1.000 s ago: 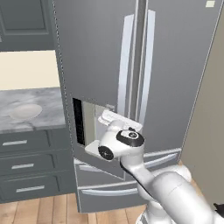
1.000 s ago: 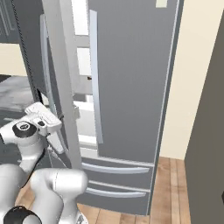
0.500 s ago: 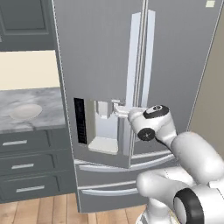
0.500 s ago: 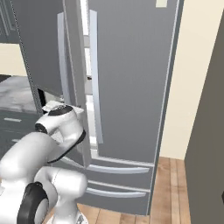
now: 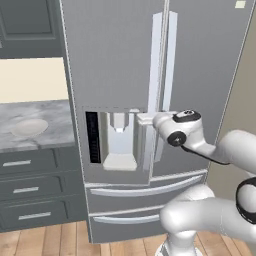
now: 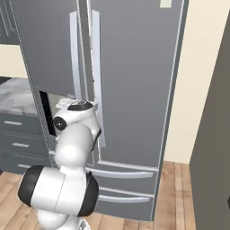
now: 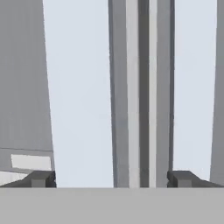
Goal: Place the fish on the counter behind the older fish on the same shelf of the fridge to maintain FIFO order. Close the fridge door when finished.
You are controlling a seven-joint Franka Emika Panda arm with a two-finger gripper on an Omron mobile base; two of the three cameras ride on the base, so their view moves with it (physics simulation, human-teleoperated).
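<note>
Since the earlier frames the arm has swung rightward across the fridge (image 5: 150, 75) front, from the water dispenser recess (image 5: 119, 142) to the pair of long vertical door handles (image 5: 164, 65). In the hand view the gripper (image 7: 111, 178) is spread wide, empty, its two tips standing either side of the handle bars (image 7: 140, 87), which rise straight ahead between them. The left door appears still slightly ajar, so the step in hand is judged to be pushing it closed. Next move calls for pushing the left door on until it is fully shut. On the counter (image 5: 35, 120) a pale plate (image 5: 29, 127) lies well left of the gripper; whether the fish rests on it is too small to tell.
</note>
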